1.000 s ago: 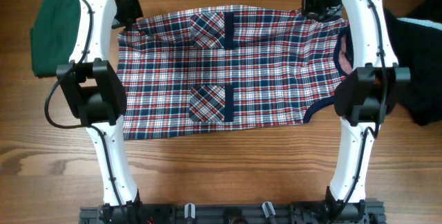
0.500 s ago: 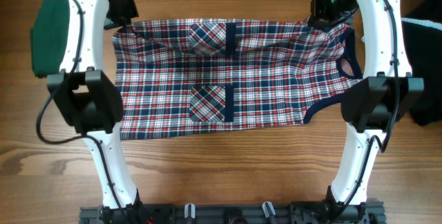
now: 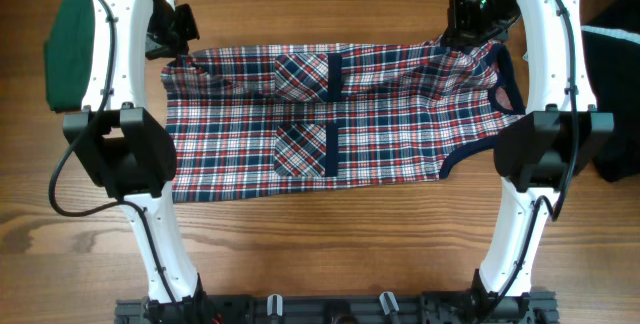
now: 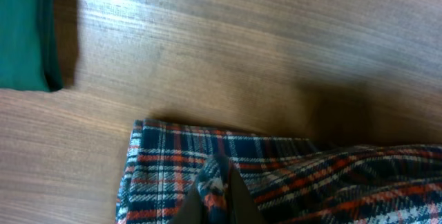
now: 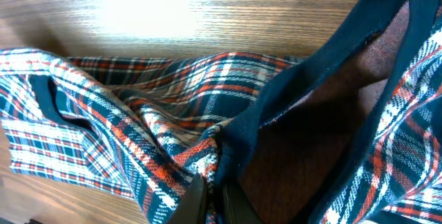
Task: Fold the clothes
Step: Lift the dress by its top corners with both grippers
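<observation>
Left gripper (image 3: 180, 52), jaws pinched shut on the far hem corner of the dress (image 3: 390, 114); right gripper (image 3: 462, 36) likewise clamped on its navy-trimmed far edge. The dress spreads between and below both grippers on the table (image 3: 320, 244) — green garment (image 3: 68, 44) outside the left gripper, black garment (image 3: 612, 84) outside the right.

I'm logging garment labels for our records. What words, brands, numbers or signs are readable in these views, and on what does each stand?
None can be read.
plaid dress: only its check pattern and navy trim, no tag or print in view.
green garment: plain, no text.
black garment: no text, only a thin pale line.
robot arms: no lettering legible.
</observation>
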`<state>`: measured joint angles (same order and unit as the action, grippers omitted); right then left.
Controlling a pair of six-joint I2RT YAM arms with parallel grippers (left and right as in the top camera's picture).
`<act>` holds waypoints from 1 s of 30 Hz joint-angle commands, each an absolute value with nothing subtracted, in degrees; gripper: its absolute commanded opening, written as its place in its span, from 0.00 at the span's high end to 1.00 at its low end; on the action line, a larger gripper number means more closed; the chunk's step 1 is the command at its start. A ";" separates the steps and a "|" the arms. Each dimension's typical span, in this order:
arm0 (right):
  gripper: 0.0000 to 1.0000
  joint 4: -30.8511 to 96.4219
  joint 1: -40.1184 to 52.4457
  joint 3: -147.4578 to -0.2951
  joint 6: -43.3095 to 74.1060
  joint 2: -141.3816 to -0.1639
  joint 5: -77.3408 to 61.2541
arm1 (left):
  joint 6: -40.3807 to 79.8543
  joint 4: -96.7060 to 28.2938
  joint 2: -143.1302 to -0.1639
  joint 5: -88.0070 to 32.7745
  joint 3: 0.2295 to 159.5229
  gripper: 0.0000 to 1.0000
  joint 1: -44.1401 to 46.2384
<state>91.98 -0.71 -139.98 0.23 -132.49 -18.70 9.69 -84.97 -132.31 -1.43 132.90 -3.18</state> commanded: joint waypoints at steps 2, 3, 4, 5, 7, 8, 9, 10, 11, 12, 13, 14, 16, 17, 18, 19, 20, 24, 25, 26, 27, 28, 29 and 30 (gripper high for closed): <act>0.96 92.16 -1.10 -140.11 2.09 -130.72 -13.41 | 10.07 -85.17 -130.85 -1.89 133.08 0.96 -3.88; 0.96 92.14 -1.17 -140.14 3.09 -130.74 -11.49 | 10.07 -85.14 -130.93 -1.87 133.08 0.96 -3.88; 0.96 91.98 -1.21 -140.14 4.36 -130.82 -8.99 | 10.07 -85.10 -130.93 -1.89 133.08 0.96 -3.90; 0.95 91.64 -1.26 -140.14 4.47 -130.82 -7.97 | 10.07 -84.88 -131.02 -1.89 133.08 0.96 -3.92; 0.96 90.87 -1.26 -140.14 3.95 -130.80 -7.94 | 10.09 -84.42 -131.02 -1.91 133.08 0.96 -3.92; 0.96 90.78 -1.23 -140.14 3.81 -130.58 -7.92 | 10.61 -84.29 -131.02 -1.91 133.08 0.96 -3.92; 0.96 90.89 -1.15 -140.14 3.86 -130.30 -7.97 | 10.96 -84.33 -131.02 -1.93 133.08 0.96 -3.92; 0.96 90.94 -1.15 -140.14 3.86 -129.84 -7.94 | 11.38 -84.49 -130.91 -1.91 133.08 0.96 -3.90; 0.95 90.98 -1.15 -140.14 3.90 -129.23 -7.99 | 11.38 -84.58 -130.85 -1.91 133.08 0.96 -3.86; 0.95 90.98 -1.15 -140.14 3.92 -128.73 -8.08 | 11.62 -84.66 -130.78 -1.91 133.08 0.96 -3.86; 0.96 90.96 -1.15 -140.14 3.97 -127.81 -8.14 | 12.27 -84.73 -130.58 -1.91 133.08 0.96 -3.88; 0.96 90.89 -1.15 -140.14 4.10 -126.41 -8.12 | 12.51 -84.73 -130.39 -1.96 133.08 0.96 -3.88; 0.96 90.41 -1.17 -140.14 4.29 -123.13 -7.60 | 12.88 -84.58 -129.62 -1.91 133.08 0.96 -3.77; 0.96 90.17 -1.17 -140.14 4.62 -121.67 -6.98 | 12.88 -84.47 -129.32 -1.91 133.08 0.96 -3.62; 0.96 89.95 -1.15 -140.14 4.69 -120.27 -6.26 | 12.88 -84.44 -128.88 -1.91 133.08 0.96 -3.46; 0.96 89.84 -1.15 -140.14 4.67 -118.80 -5.52 | 12.86 -84.44 -128.40 -1.89 133.08 0.96 -3.27; 0.96 89.84 -1.15 -140.14 4.73 -117.64 -5.04 | 12.86 -84.47 -127.83 -1.89 133.08 0.96 -3.01; 0.96 90.63 -1.17 -140.14 5.06 -114.08 -3.49 | 12.86 -84.68 -125.08 -0.71 133.08 0.96 -1.78; 0.96 91.07 -1.17 -140.14 5.08 -114.04 -3.40 | 12.86 -84.84 -124.66 -0.19 133.08 0.96 -1.54; 0.96 92.05 -1.17 -140.11 5.06 -114.06 -3.40 | 12.86 -85.17 -124.31 0.60 133.08 0.96 -1.15; 0.96 92.14 -1.15 -139.72 5.02 -114.41 -3.42 | 12.86 -85.60 -124.11 1.21 133.08 0.96 -0.82; 0.96 92.09 -1.15 -138.82 5.04 -114.43 -3.42 | 12.86 -85.95 -124.11 1.74 133.08 0.96 -0.60; 0.96 92.03 -1.15 -137.93 4.97 -114.43 -3.42 | 12.86 -86.26 -124.11 2.33 133.08 0.96 -0.47; 0.96 91.81 -1.15 -136.97 4.91 -114.43 -3.42 | 12.86 -86.30 -124.11 2.74 133.08 0.96 -0.47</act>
<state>92.27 -0.71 -139.81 4.29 -113.27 -5.91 12.29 -85.76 -125.82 -0.62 132.90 -0.75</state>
